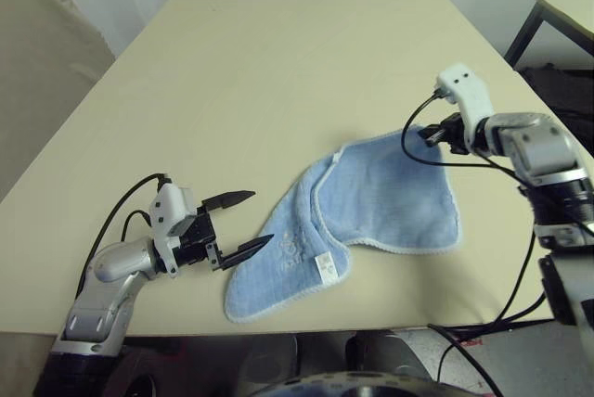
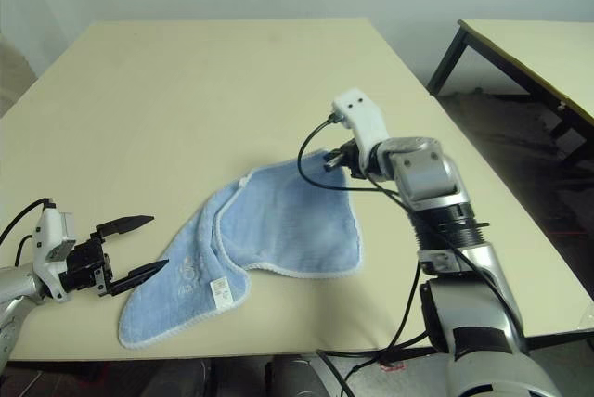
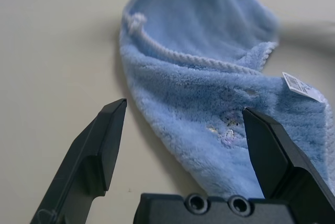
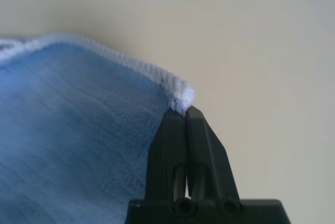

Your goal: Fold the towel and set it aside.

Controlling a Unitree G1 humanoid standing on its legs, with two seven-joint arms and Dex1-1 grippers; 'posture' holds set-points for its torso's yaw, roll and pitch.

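Spanning the whole field, the pale surface (image 1: 278,63) carries a single object, the towel (image 1: 390,198), which lies crumpled from about 7 o'clock to 2 o'clock of the head view, one flap turned over on itself. My right end effector (image 4: 180,110) is closed tight on the towel's far corner at 2 o'clock, pinching only the white stitched edging (image 4: 131,67), and that corner stands raised off the surface. My left end effector (image 1: 239,223) sits at 8 o'clock with its jaws fully spread and holding nothing; its fingers (image 3: 102,145) hover by the near end without touching it.

Risks, as I judge them, largest first. The grip is on the very tip of the corner, so the weight of the trailing terry could pull the edging free as I carry it across. With one corner held and the near end unpinned, the whole cloth may drag instead of folding, and the existing flap could bunch into a skewed fold. The near end lies close to the surface's 6 o'clock edge and might slide off. The small white tag (image 1: 327,267) may end up exposed.
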